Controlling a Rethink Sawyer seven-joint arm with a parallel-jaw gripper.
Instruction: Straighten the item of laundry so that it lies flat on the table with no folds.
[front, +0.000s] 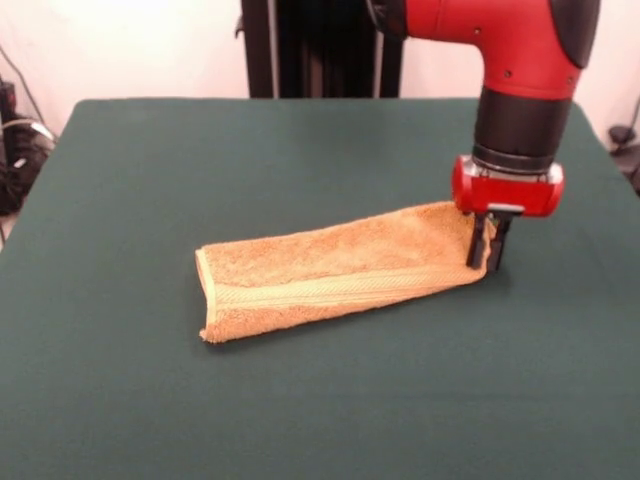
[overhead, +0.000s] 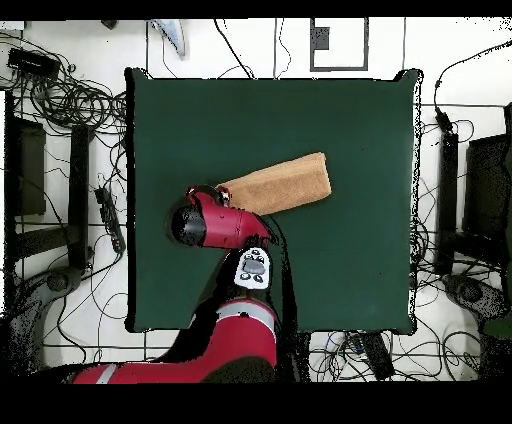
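Note:
The orange-tan towel (front: 330, 268) lies folded over into a long narrow strip on the green table (front: 300, 150), with a woven band along its near edge. In the overhead view the towel (overhead: 285, 186) stretches from left of the table's middle toward the right. My gripper (front: 487, 255) stands at the towel's right end in the front view, fingers (front: 477, 250) down at table level and shut on the towel's end edge. In the overhead view the arm's red wrist (overhead: 205, 225) covers that end of the towel and the gripper itself is hidden.
The arm comes down from the top right in the front view. Cables and dark equipment (front: 15, 150) lie beyond the table's edges on the floor. Wide green cloth surrounds the towel on all sides.

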